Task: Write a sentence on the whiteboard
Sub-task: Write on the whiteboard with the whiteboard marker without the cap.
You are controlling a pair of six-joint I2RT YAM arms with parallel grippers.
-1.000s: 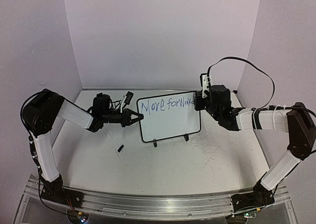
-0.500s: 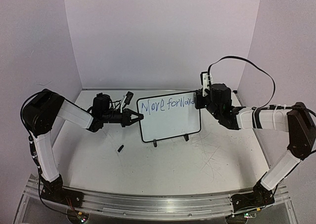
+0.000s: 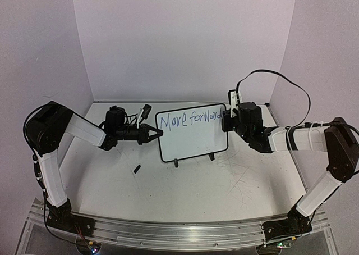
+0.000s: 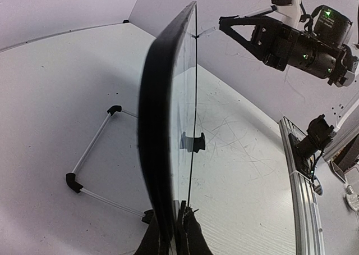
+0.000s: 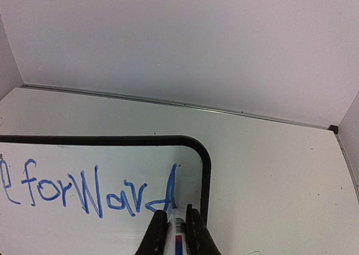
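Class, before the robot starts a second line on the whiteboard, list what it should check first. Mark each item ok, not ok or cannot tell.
1. The whiteboard stands upright on the table: ok.
2. The left gripper has its jaws shut on the board's left edge, steadying it: ok.
3. The right gripper has its jaws shut on the marker: ok.
4. The first line, "Move forward", is written through to the d: ok.
5. Blank room under that line for more words: ok.
6. Marker tip lifted clear of the board: cannot tell.
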